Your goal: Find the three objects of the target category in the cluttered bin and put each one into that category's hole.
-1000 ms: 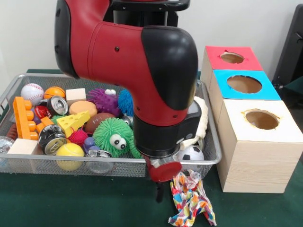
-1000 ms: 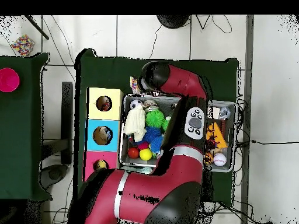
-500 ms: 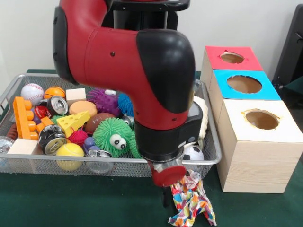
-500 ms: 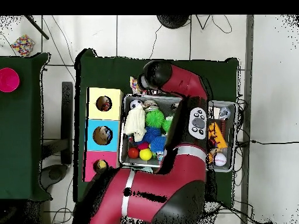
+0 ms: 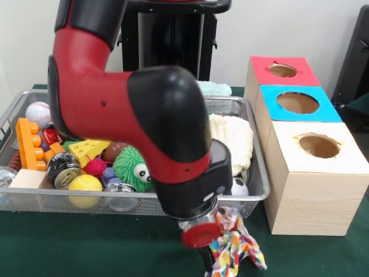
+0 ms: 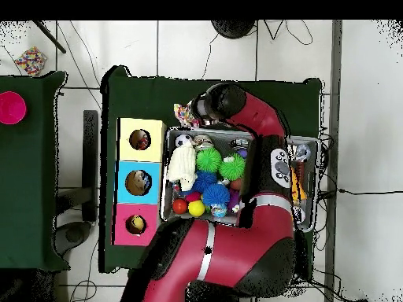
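A multicoloured cloth lies bunched on the green table just in front of the wire bin, outside it. My gripper hangs low beside the cloth's left edge, touching it; the wrist hides how it stands on the cloth. In the overhead view the cloth shows beside the arm's end, past the bin's end. Three boxes with holes stand to the right: red, blue and plain wood.
The bin holds a white towel, soccer ball, green fuzzy toy, yellow ball, cans, cheese wedge, baseball and orange brick. My arm covers the bin's middle.
The arm swung lower and toward the camera, bringing the gripper down to the cloth's left edge. The cloth shifted and bunched slightly. More of the towel is uncovered.
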